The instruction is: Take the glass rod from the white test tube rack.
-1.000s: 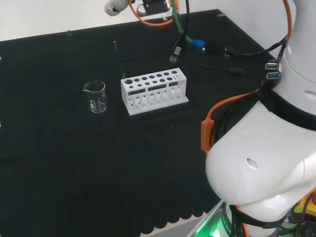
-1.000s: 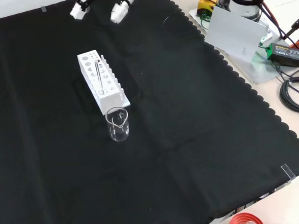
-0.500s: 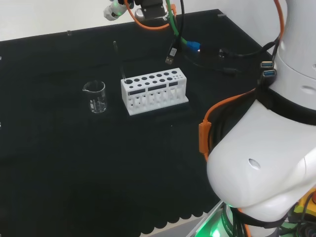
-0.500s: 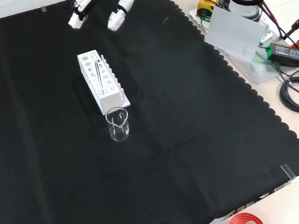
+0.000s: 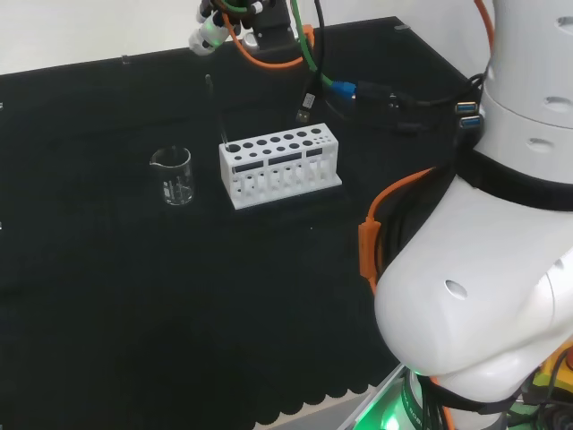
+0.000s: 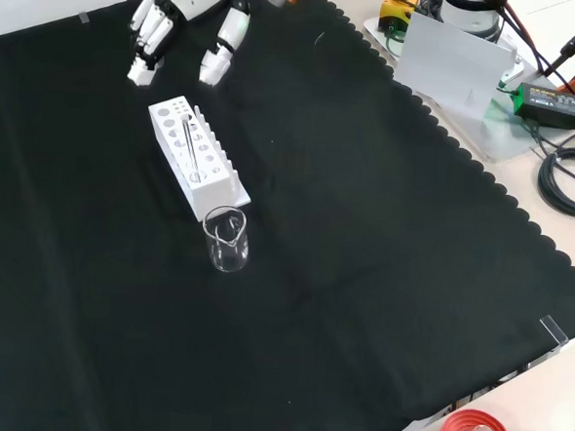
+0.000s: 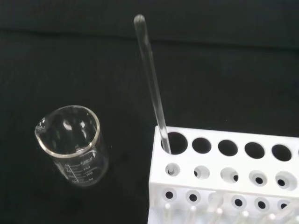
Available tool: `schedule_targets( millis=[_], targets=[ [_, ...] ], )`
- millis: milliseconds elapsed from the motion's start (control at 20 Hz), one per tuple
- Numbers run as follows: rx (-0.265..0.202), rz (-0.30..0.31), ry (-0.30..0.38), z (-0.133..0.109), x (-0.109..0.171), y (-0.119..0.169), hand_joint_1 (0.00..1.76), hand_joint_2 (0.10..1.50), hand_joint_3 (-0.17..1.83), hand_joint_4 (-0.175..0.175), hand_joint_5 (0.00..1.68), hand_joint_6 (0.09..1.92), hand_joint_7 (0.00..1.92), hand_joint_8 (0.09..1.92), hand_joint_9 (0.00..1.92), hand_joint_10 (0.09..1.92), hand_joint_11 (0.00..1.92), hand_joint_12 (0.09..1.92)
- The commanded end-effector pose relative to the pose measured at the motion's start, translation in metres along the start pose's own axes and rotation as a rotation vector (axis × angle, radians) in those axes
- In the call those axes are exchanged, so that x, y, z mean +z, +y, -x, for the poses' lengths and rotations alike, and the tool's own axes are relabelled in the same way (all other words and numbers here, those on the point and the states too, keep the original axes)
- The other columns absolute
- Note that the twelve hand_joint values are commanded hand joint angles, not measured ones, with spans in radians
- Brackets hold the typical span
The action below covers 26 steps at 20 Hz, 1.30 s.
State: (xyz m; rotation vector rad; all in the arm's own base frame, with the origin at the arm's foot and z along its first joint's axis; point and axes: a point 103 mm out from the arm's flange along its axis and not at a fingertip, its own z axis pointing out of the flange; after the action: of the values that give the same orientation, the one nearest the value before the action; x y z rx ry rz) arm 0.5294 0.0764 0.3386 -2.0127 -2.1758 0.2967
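White plastic test tube rack (image 5: 279, 165) with dark round holes; beside it, colourless clear glass rod (image 7: 151, 81) and beaker (image 5: 173, 176); black cloth (image 6: 363, 259) beneath.

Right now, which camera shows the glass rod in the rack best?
The wrist view: the glass rod shows close and whole, leaning out of an end hole of the white rack beside the beaker. The head view shows it as a thin faint line; the front view shows it foreshortened over the rack's top.
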Motion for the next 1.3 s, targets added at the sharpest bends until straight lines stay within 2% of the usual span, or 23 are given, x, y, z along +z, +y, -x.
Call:
schedule_targets(
  millis=[50,550,1050,1300],
  targets=[
    [-0.010,-0.014,-0.006,-0.004,0.014,0.004,0.57,1.13,-0.17,-0.033,0.40,0.09,0.36,0.78,0.59,0.80,0.44,1.38],
    [-0.025,-0.046,-0.020,-0.009,0.038,0.006,0.56,1.14,-0.17,-0.034,0.41,0.09,0.37,0.78,0.59,0.80,0.44,1.38],
    [-0.034,-0.062,0.002,-0.006,0.058,0.016,0.57,1.14,-0.17,-0.036,0.45,0.09,0.40,0.78,0.61,0.80,0.47,1.37],
    [-0.039,-0.067,0.014,-0.004,0.068,0.022,0.59,1.14,-0.17,-0.040,0.51,0.17,0.41,0.77,0.66,0.77,0.51,1.35]
  ],
)
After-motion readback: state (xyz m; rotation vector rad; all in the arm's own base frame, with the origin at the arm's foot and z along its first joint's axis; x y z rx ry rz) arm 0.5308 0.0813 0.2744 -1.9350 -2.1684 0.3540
